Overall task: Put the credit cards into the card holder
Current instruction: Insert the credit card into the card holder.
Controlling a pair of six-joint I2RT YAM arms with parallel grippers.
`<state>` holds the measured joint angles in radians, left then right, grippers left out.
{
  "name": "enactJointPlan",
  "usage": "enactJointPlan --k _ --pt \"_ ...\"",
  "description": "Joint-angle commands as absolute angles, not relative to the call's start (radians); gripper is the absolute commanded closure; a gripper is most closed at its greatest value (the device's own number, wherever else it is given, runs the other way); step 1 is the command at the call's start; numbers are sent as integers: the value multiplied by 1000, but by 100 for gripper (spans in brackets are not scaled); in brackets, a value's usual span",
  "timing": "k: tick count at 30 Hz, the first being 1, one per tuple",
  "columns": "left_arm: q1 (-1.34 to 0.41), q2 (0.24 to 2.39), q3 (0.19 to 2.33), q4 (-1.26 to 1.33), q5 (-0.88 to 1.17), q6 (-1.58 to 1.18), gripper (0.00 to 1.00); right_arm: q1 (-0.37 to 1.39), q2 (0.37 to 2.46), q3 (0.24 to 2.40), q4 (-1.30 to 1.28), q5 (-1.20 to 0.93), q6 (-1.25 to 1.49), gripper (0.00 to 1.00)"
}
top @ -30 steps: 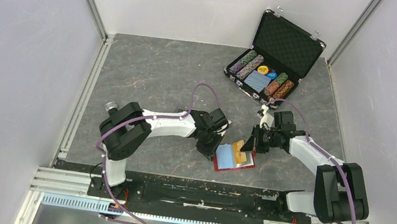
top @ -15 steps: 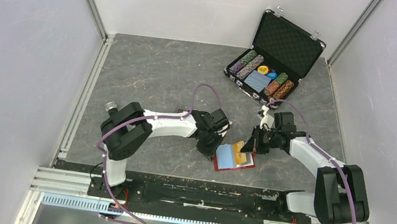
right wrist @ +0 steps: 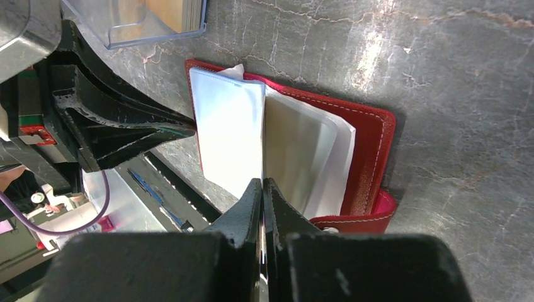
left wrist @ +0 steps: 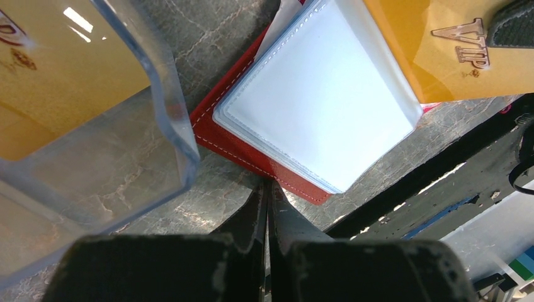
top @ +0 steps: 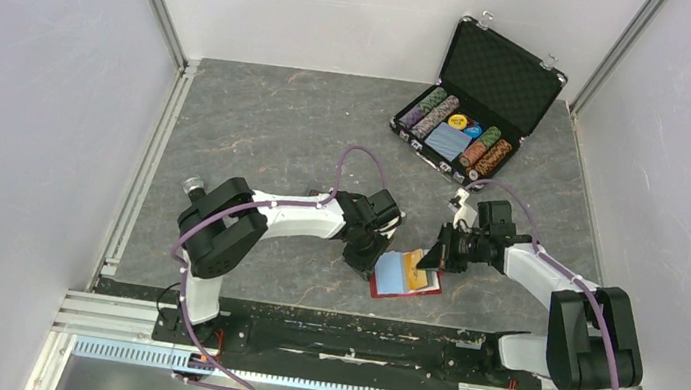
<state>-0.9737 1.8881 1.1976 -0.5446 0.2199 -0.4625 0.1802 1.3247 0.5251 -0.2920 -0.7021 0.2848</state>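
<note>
Red card holder [left wrist: 220,135] spread flat, cover edge touched by tips of closed left gripper [left wrist: 267,189], clear tray [left wrist: 173,113] just beside, gold credit card [left wrist: 428,50] pinched in right gripper [right wrist: 262,189] over the sleeves, bare table [right wrist: 453,75] beyond.

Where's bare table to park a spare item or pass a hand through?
The widest bare table is far left, between the left wall rail and the chip case. There is a narrower strip right of the chip case. It is crowded near centre, where the left gripper, clear tray, card holder and right gripper meet.
</note>
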Motion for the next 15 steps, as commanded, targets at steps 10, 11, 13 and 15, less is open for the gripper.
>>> enactJointPlan --k 10,11,13,15 --pt "-986 1913 1214 -528 220 -421 98 181 1264 594 -332 -688 287 100" --pt "-986 1914 1213 -529 220 -421 98 180 1267 592 -330 -689 288 100" --pt "-986 1915 1215 -531 219 -420 98 180 1274 582 -316 -698 295 100" --pt "-986 1916 1215 -531 219 -419 98 181 1284 567 -301 -703 301 100"
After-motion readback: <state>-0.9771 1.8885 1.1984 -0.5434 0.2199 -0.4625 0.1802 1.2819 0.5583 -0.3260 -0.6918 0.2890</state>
